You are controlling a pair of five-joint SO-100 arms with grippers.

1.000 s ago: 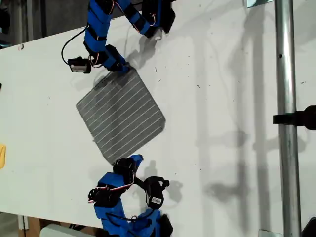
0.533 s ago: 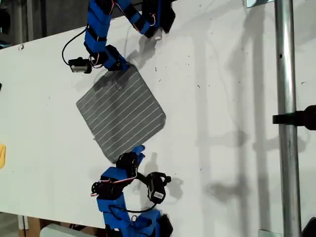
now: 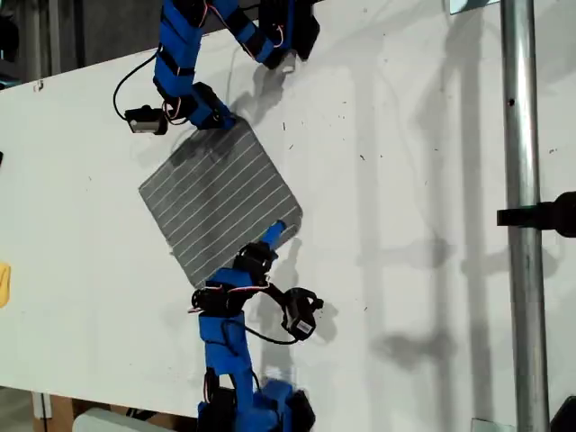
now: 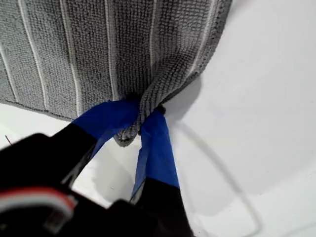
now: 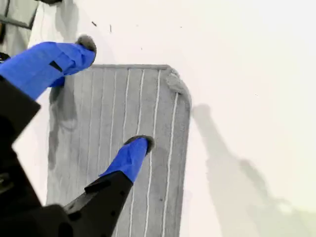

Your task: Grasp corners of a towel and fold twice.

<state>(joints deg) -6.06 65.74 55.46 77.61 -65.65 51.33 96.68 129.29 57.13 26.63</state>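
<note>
**White desk, striped towel, two end effectors**

White desk [image 3: 405, 135] carries the towel [image 3: 220, 202], lying flat. My first end effector [image 4: 140, 116] is clamped on one towel corner [image 4: 129, 134]. My second end effector [image 5: 116, 94] hangs spread apart above the towel's opposite side.

- My second gripper [image 5: 116, 96]: blue jaws spread wide apart, nothing between them.
- One blue fingertip [image 5: 136, 148] sits over the dark grey soft cloth towel with thin white stripes [image 5: 143, 163]; contact unclear.
- Other blue finger [image 5: 54, 59] is above the towel's far edge, tip over the white table [image 5: 237, 74].
- Towel lies flat; one rounded corner [image 5: 175, 81] in view, slightly puckered.
- Arm shadows fall on the towel and on the table beside it.
</note>
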